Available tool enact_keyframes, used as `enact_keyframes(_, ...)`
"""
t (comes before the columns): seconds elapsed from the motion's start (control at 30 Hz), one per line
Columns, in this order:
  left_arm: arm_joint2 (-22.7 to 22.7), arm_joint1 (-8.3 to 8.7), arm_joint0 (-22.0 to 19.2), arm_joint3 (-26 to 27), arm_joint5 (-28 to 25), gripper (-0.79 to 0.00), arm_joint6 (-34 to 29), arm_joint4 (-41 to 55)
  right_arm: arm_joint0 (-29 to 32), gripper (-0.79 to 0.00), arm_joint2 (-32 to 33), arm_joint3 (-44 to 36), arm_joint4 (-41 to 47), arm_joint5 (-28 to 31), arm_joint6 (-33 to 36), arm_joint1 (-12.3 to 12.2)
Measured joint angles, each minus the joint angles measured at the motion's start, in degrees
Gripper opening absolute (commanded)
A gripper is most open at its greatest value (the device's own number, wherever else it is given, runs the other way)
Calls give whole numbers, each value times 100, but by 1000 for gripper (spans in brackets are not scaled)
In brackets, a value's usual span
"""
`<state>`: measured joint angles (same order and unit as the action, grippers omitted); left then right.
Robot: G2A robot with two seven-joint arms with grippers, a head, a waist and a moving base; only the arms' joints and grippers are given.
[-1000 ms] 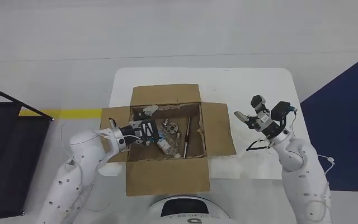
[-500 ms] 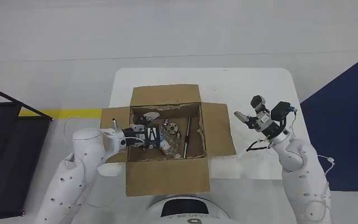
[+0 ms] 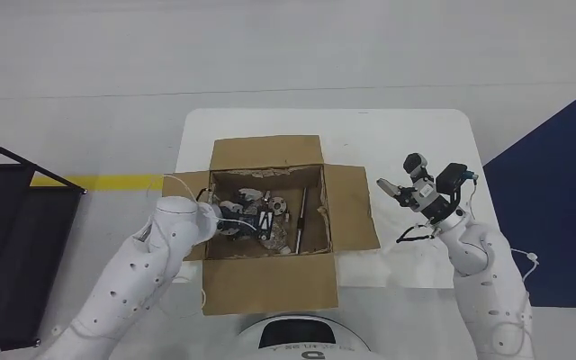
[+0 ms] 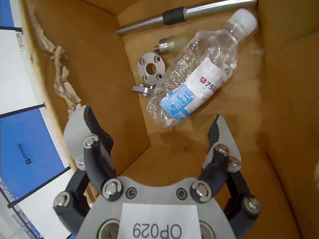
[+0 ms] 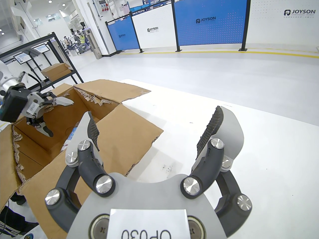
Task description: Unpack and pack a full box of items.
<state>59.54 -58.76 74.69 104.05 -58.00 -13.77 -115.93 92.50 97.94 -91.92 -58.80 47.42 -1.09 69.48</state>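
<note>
Left gripper [image 4: 151, 119] is moving deeper into the box [image 3: 266, 151] – fingers released, empty – nearing the bottle [image 4: 197, 80] lying on the box floor near its middle; unpacking pick looks next. Right gripper [image 5: 154, 115], fingers released, is hanging at box's 3 o'clock.

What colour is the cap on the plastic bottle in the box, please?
The cap is white, clearest in the left wrist view.
</note>
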Motion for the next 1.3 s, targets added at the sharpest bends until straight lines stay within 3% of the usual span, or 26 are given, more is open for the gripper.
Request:
enact_keyframes(0.2, -937, -136, -760, -801, 0, 0, -556, 553, 0, 0, 0, 0, 0, 0, 0, 0)
enact_keyframes(0.4, -1535, -331, -1270, -1391, 0, 0, -944, 954, 0, 0, 0, 0, 0, 0, 0, 0)
enact_keyframes(0.43, -1593, -356, -1319, -1438, 0, -108, -953, 998, 0, 0, 0, 0, 0, 0, 0, 0)
enact_keyframes(0.47, -1645, -378, -1357, -1475, 0, -419, -959, 1026, 0, 0, 0, 0, 0, 0, 0, 0)
enact_keyframes(0.5, -1705, -402, -1404, -1502, 10, -551, -958, 1029, 0, 0, 0, 0, 0, 0, 0, 0)
enact_keyframes(0.53, -1745, -417, -1432, -1513, 35, -785, -942, 1007, 0, 0, 0, 0, 0, 0, 0, 0)
enact_keyframes(0.8, -1875, -447, -1463, -1608, 288, -785, -532, 799, 0, 0, 0, 0, 0, 0, 0, 0)
enact_keyframes(0.97, -1642, -317, -1177, -973, 460, -785, -220, 629, 0, 0, 0, 0, 0, 0, 0, 0)
enact_keyframes(1.13, -755, -1, -455, 58, 739, -785, 327, 555, 0, 0, 0, 0, 0, 0, 0, 0)
enact_keyframes(1.3, 400, 282, 424, 617, 1323, -785, 1171, 550, 0, 0, 0, 0, 0, 0, 0, 0)
